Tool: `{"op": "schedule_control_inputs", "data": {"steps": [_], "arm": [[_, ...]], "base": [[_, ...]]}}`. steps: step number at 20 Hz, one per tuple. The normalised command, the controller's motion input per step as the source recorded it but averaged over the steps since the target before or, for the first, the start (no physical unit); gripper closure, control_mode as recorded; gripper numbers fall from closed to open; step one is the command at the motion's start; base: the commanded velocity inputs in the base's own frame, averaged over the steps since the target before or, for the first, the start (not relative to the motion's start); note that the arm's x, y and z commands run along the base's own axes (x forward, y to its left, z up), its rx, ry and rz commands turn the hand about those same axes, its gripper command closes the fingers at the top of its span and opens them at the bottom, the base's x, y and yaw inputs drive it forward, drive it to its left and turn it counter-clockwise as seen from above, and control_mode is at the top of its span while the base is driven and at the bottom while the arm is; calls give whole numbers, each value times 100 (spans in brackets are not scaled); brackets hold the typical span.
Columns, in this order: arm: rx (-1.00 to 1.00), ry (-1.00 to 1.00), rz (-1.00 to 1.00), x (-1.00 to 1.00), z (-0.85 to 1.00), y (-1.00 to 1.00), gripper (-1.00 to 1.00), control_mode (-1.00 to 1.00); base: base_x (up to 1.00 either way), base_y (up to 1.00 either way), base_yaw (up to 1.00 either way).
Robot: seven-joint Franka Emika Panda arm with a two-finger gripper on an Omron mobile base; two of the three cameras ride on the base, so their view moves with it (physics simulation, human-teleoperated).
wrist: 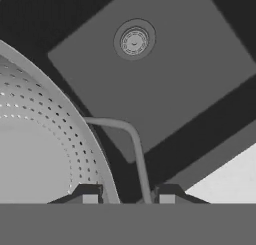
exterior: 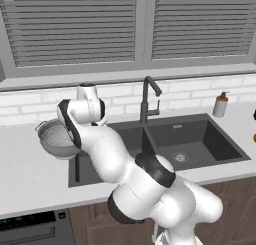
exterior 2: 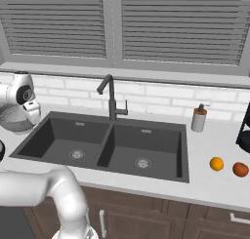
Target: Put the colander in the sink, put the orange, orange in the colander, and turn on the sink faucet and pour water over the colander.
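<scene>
My gripper (wrist: 127,196) is shut on the rim of the colander (exterior: 54,137), a silver perforated bowl, beside one of its thin wire handles (wrist: 131,139). The colander (exterior 2: 13,121) hangs tilted over the left edge of the sink (exterior: 200,139). In the hand view its dotted wall (wrist: 45,139) curves at the left, and the dark left basin with its round silver drain (wrist: 134,40) lies below. An orange and a reddish-brown fruit rest on the counter right of the sink (exterior 2: 151,145). The dark faucet (exterior: 147,101) (exterior 2: 111,99) stands behind the divider, with no water running.
A white soap bottle (exterior: 220,105) (exterior 2: 198,118) stands behind the sink's right corner. A dark rack (exterior 2: 244,130) sits at the far right of the counter. Closed window blinds (exterior: 75,29) run along the back wall above the white tiles.
</scene>
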Motion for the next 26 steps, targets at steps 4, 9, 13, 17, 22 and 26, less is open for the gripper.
{"op": "schedule_control_inputs", "data": {"steps": [4,9,13,17,22,26], "arm": [[-8,4,-15,5,0,-80,100,-100],[-21,4,-1,0,0,-74,100,-100],[-32,24,0,20,-14,-33,100,-100],[-25,14,0,12,-6,-41,100,-100],[-6,1,0,0,-8,-45,100,-100],[0,0,0,0,-6,-41,100,-100]], "base": [[0,0,0],[0,0,0],[0,0,0],[0,0,0],[0,0,0],[0,0,0]]}}
